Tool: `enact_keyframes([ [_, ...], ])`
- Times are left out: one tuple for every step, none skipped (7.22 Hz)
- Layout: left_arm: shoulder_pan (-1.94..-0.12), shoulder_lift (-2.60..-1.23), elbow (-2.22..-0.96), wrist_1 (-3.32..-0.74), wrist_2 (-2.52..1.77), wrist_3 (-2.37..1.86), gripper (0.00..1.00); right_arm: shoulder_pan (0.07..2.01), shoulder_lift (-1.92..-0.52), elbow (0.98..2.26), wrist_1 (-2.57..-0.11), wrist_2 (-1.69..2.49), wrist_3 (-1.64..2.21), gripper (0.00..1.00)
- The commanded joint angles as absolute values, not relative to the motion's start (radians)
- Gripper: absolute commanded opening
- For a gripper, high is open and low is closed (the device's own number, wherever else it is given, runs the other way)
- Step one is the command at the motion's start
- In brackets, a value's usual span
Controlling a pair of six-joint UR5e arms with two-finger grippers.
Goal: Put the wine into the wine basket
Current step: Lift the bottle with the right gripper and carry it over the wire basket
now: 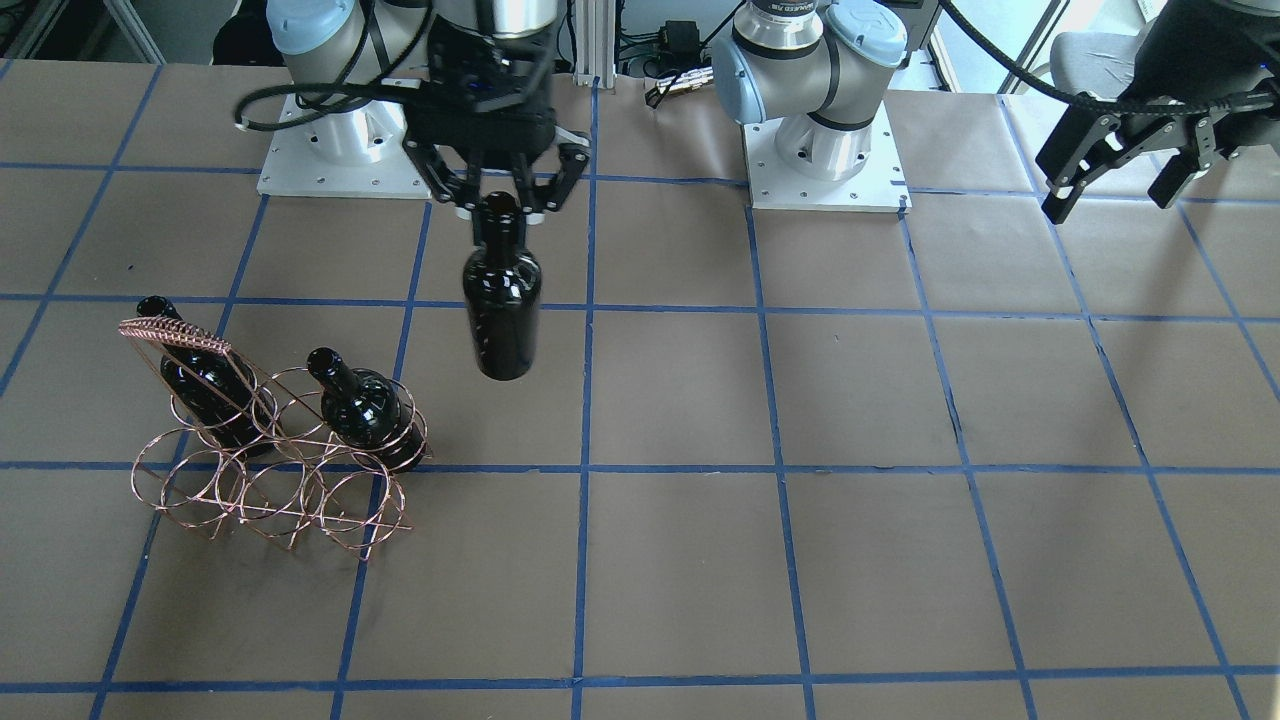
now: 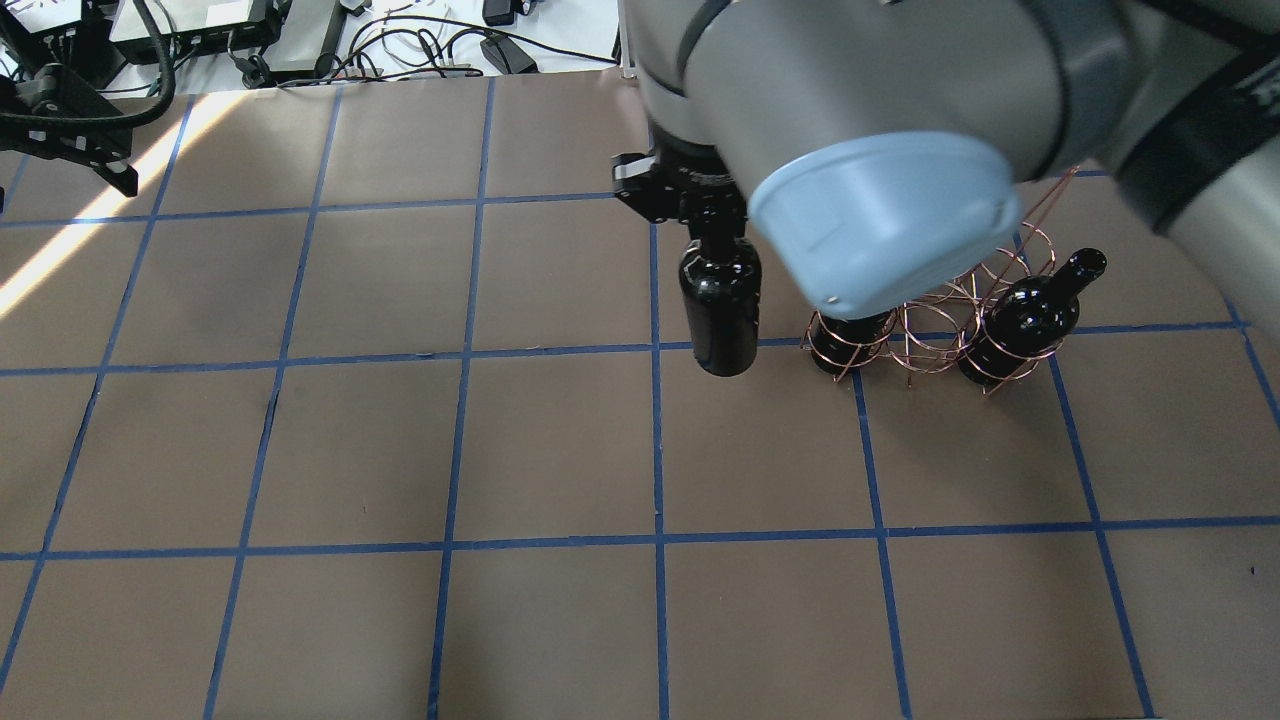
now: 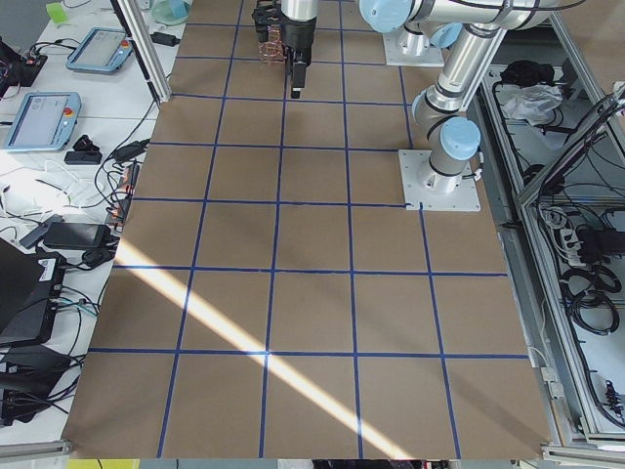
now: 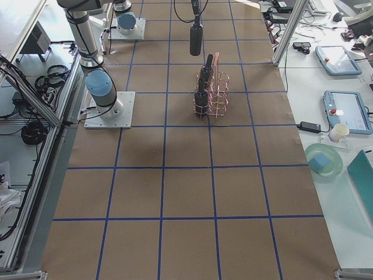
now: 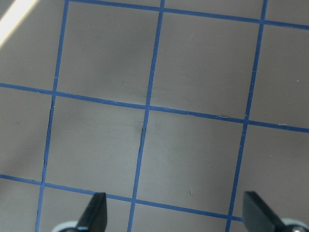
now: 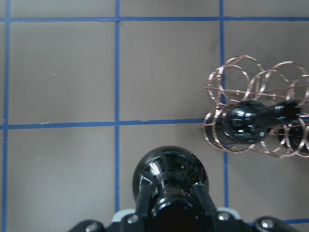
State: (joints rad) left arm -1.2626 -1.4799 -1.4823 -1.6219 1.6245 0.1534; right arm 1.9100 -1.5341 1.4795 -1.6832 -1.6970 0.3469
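My right gripper [image 1: 499,206] is shut on the neck of a near-black wine bottle [image 1: 501,300] and holds it upright, hanging above the table. The bottle also shows in the overhead view [image 2: 719,305] and from above in the right wrist view [image 6: 169,181]. The copper wire wine basket [image 1: 262,478] stands on the table apart from the held bottle, towards the robot's right [image 2: 945,325]. Two more dark bottles lean in its rings [image 1: 205,375] [image 1: 366,408]. My left gripper [image 1: 1118,180] is open and empty, high at the table's left side; its fingertips [image 5: 94,213] show bare paper between them.
The table [image 1: 860,400] is covered in brown paper with a blue tape grid. Both arm bases [image 1: 826,140] stand at the robot's edge. Tablets, cables and a bowl [image 4: 323,160] lie on side benches off the table.
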Motion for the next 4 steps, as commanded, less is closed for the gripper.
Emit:
enact_keyframes([
  [-1.264,-1.479,-1.483,-1.621,1.624,0.153,1.0,1.699,-1.65,1.48,-1.524,-1.684,0.185,0.0],
  [-1.264,-1.479,-1.483,-1.621,1.624,0.153,1.0,1.634,-1.666,1.482,-1.505,-1.639,0.104,0.0],
  [-1.264,-1.48,-1.483,-1.623,1.624,0.153,1.0,1.605,-1.677,1.485,-1.482,-1.631,0.078,0.0],
  [-1.27,-1.479,-1.486,-1.623,1.624,0.153,1.0,1.588,-1.671,1.5,-1.505,-1.615,0.011,0.0],
])
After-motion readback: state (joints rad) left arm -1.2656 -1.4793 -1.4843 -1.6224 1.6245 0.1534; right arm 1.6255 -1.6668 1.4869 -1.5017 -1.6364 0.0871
